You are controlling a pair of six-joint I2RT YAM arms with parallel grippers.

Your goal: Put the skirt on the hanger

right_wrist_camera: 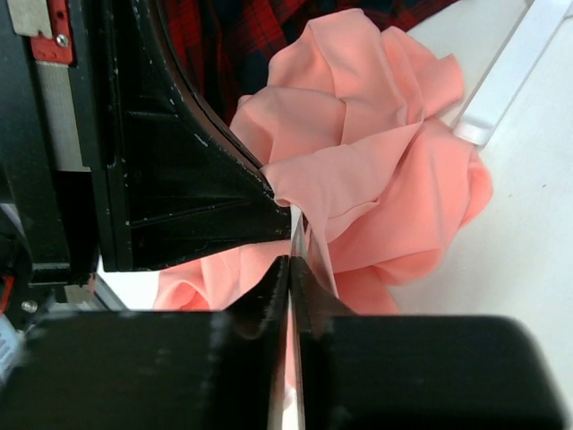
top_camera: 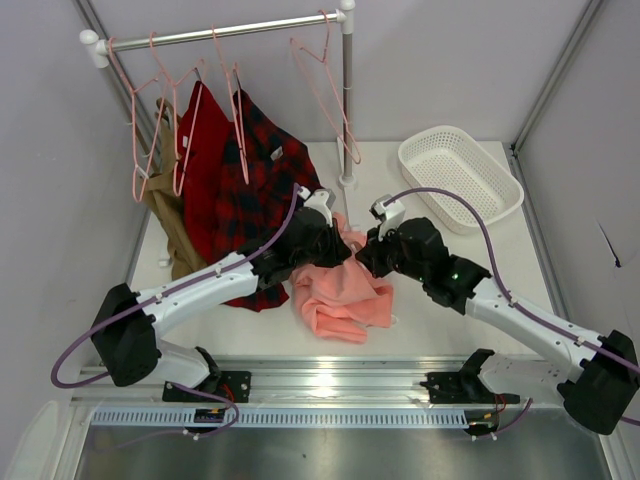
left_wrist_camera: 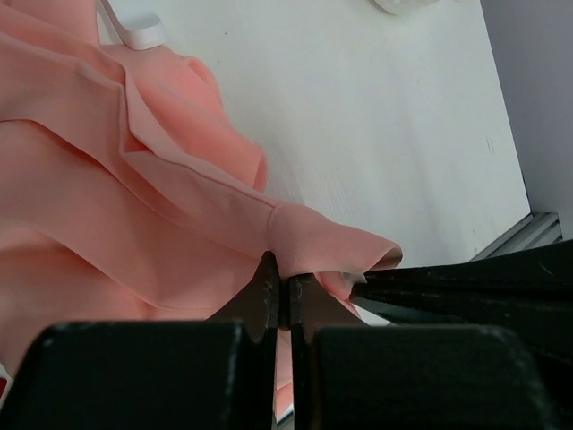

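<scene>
The skirt (top_camera: 340, 290) lies crumpled on the desk (top_camera: 260, 335), in front of the rail (top_camera: 220, 33) and near its post; the hanger (top_camera: 325, 95) hangs from that rail, well apart from the cloth. The left gripper (left_wrist_camera: 279, 278) has its jaws closed on a folded hem; the right gripper (right_wrist_camera: 291, 255) (almost tip to tip with it) looks closed on a thin fold too. I think both pinches are shallow; the cloth may slip when lifted, or stay bunched.
</scene>
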